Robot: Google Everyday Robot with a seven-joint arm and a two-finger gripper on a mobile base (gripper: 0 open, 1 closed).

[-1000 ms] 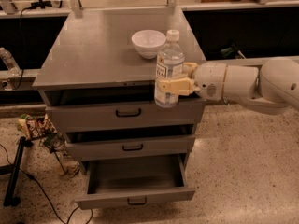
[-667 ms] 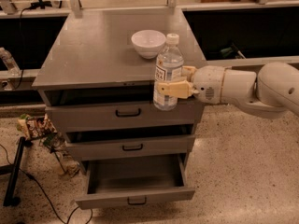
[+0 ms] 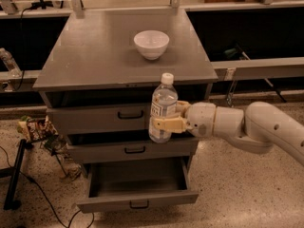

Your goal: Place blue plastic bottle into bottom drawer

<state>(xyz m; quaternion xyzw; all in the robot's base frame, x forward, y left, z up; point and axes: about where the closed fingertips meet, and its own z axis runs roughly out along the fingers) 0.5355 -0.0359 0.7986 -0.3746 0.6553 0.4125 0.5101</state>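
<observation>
Where this differs from a second ago: gripper (image 3: 164,123) and blue plastic bottle (image 3: 164,103) sit lower, now at mid-frame before the upper drawer fronts.
Cabinet (image 3: 95,65): grey, three drawers, upper two closed.
Arm (image 3: 256,127): reaches in from the right.
Bottom drawer (image 3: 137,180): pulled open, grey floor showing.
Bottle: upright, in the air above the open drawer.
White bowl (image 3: 151,44): on the cabinet top.
Gripper: clenched round the bottle's lower half.
</observation>
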